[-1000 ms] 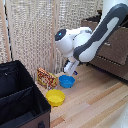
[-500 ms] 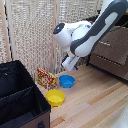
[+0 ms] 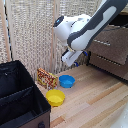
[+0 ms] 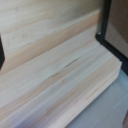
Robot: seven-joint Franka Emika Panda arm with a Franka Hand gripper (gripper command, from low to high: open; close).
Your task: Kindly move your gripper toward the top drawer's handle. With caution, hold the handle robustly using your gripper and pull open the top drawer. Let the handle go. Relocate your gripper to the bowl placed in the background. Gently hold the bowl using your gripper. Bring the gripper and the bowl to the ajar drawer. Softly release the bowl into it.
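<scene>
**Above the bowls, drawer already open**

Going from the exterior view's left: a black bin takes up the near corner, its rim close to a yellow bowl on the wooden floor. Just behind the yellow bowl lies the blue bowl, the one I must carry later, with a patterned packet just beside it, against the woven screen. My arm hangs over this group, and my hand sits above and a little behind the blue bowl, well clear of it. My fingers are spread, and my wrist view shows only floor boards and a dark frame edge, nothing between them.

Further to the exterior view's right stands the dresser. Its top drawer stands out from the front, its handle a thin pale bar, apart from my hand. I judge the first step is done, and my hand is rising above the bowls. The next move calls for lowering toward the blue bowl and lining my fingers across its rim.

The floor ahead of the dresser is bare. The tight edges are the bin and the screen.
</scene>
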